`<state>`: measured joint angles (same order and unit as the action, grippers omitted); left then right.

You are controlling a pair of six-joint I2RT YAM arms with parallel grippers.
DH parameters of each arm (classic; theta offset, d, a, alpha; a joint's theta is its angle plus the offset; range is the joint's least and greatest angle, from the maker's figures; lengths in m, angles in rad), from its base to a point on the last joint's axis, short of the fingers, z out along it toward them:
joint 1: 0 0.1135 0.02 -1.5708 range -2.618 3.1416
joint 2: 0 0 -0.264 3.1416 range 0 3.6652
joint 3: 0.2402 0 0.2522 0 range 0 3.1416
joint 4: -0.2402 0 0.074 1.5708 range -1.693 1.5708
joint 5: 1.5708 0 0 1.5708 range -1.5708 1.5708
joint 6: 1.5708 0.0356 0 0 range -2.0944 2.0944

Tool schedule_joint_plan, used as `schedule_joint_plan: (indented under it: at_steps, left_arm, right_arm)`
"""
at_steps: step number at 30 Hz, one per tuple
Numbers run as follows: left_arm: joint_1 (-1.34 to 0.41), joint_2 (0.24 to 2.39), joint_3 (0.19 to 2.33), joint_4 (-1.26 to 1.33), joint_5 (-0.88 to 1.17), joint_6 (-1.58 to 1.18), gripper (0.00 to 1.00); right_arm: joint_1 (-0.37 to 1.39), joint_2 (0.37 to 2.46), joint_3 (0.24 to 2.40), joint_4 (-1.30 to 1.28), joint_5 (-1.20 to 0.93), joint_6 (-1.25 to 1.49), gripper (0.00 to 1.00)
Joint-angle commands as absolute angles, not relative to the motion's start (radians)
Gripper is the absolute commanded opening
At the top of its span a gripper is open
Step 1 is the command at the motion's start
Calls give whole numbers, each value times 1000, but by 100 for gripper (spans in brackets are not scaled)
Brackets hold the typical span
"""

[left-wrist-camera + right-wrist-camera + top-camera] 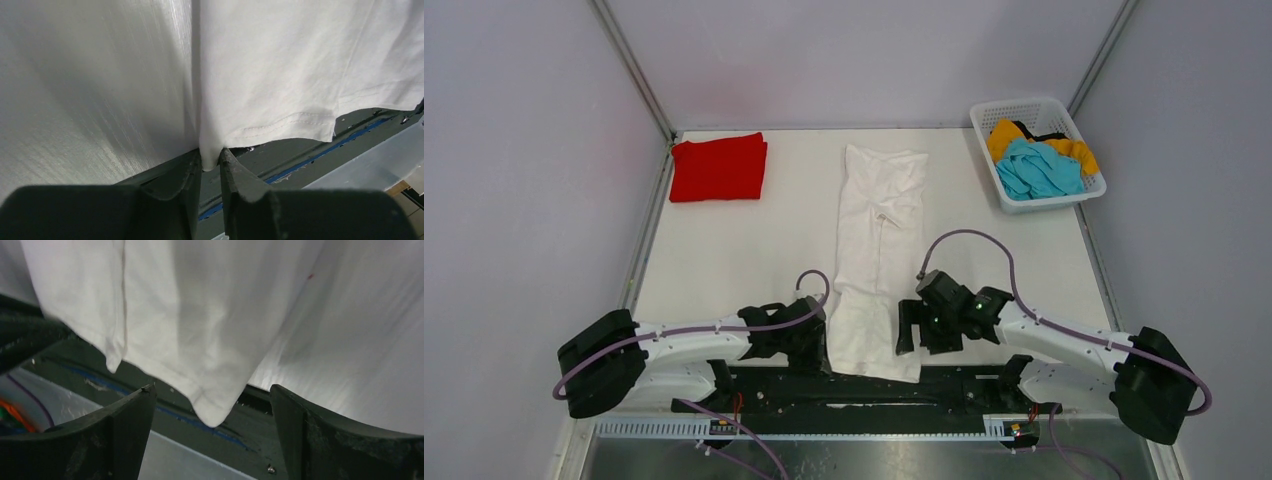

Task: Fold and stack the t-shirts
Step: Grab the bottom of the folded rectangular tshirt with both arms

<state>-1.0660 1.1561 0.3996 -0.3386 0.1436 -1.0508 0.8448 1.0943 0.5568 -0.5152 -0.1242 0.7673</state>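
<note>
Across most of the top view, a pale tabletop (724,260). Down its middle, from upper centre to the bottom edge, a long white shirt (879,250), folded narrow, near end reaching over the dark base rail (754,385). At upper left, a red shirt (719,168), folded into a neat rectangle, well apart from the white one. At upper right, a basket (1024,104) holding a teal shirt (1036,170) and an orange-yellow shirt (1006,135), both bunched. At lower centre, left end effector (816,340) against the white shirt's left edge; in its wrist view, fingers (235,170) pressed nearly together, pinching a fold of the hem. Right end effector (916,335) just beside the shirt's right edge, fingers (135,410) spread wide, hem corner hanging between, touching neither.
</note>
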Motion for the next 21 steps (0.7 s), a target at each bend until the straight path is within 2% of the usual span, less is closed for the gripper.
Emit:
schedule_joint_plan:
  at_steps: [1,4,6,7,8,12,16,17,21]
  left_arm:
    - [-1072,1166,417,-255,149,-1050,21]
    - [-1075,1184,410,-198,169,-1052,21]
    - [-1075,1206,414,-181,173,-1046,10]
    - [-1074,1217,418,-172,179,-1043,2]
    - [-1074,1222,420,-170,182,-1039,0]
    - [-1081,1187,409,-170,191,-1036,0]
    - [-1094,1107,364,-169,201,-1060,0]
    - [-1098,1089,355,-169,204,-1065,0]
    - [-1116,1040,337,-166,222,-1079,0]
  right_arm:
    - [962,1052,510,-477,-201,885,90]
    - [990,1027,473,-456,-201,921,88]
    - [992,1022,459,-447,-203,919,87]
    - [994,1025,454,-448,-207,922,86]
    - [995,1028,452,-448,-214,922,83]
    - [1011,1035,404,-381,-264,961,66]
    - [1027,1051,376,-326,-293,978,56]
    - [1029,1058,376,-323,-288,976,50]
    - [1039,1072,388,-345,-281,965,14]
